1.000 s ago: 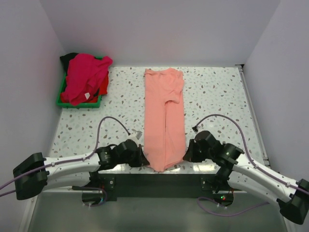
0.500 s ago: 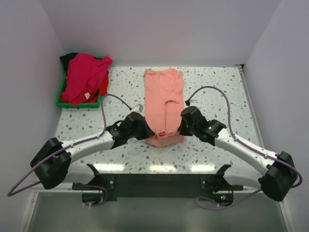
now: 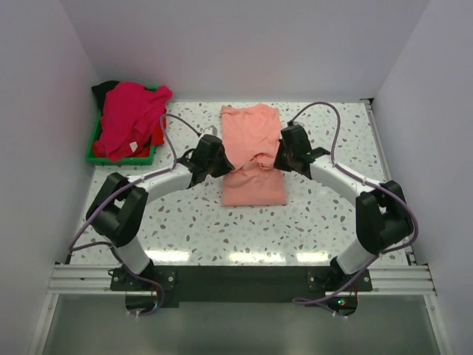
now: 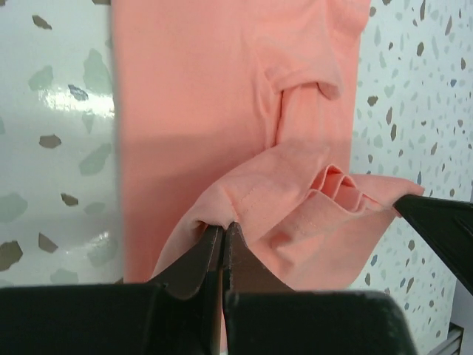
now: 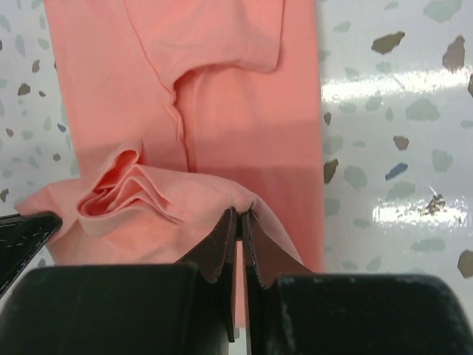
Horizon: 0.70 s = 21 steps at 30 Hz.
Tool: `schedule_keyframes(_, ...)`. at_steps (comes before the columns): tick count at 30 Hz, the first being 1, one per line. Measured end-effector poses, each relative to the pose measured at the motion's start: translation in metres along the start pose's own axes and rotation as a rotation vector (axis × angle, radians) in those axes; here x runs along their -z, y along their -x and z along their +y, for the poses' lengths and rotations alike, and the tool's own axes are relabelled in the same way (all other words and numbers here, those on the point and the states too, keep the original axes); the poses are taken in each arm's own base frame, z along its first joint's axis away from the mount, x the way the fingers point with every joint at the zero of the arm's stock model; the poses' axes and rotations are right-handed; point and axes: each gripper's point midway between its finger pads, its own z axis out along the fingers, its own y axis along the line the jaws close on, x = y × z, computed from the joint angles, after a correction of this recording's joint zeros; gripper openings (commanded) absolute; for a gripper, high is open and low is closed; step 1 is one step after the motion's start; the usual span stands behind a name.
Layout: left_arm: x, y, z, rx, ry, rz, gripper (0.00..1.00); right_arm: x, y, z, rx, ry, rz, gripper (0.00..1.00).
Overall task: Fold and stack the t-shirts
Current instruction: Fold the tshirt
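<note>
Salmon-pink t-shirt (image 3: 253,159) lay lengthwise at the centre of the table (image 3: 332,214), collar toward 12 o'clock and sleeves turned in to make a narrow strip. Its hem was raised and doubled over the body, sagging in loose pleats between two holds (judged a half-fold in progress). Other t-shirts (image 3: 129,118) were heaped in the green tray (image 3: 122,160) at 10 o'clock. Left gripper (image 4: 222,233) was pinched tight on the hem's 9 o'clock corner. The right gripper (image 5: 240,218) was clamped likewise on the 3 o'clock corner, presumably to land the edge square.
</note>
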Motion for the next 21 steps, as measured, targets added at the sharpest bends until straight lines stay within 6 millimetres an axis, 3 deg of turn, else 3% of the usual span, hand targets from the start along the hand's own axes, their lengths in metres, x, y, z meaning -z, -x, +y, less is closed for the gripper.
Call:
schedule_keyframes(7,-0.026,0.029,0.007,-0.002,0.018,-0.015,0.0,-0.027,0.022,-0.001,-0.036,0.018,0.008,0.0)
schedule_keyframes(13,-0.04,0.039,0.013,-0.014,0.019,-0.007,0.0,-0.041,0.039,-0.001,-0.065,0.039,0.01,0.0)
schedule_keyframes(18,-0.05,0.048,0.022,-0.014,0.022,0.002,0.0,-0.053,0.042,-0.011,-0.089,0.031,0.031,0.0)
schedule_keyframes(19,-0.052,0.049,0.023,-0.015,0.021,0.004,0.01,-0.056,0.042,-0.013,-0.094,0.027,0.035,0.0)
schedule_keyframes(21,-0.056,0.05,0.026,-0.016,0.016,0.009,0.12,-0.063,0.041,-0.017,-0.105,0.027,0.051,0.0)
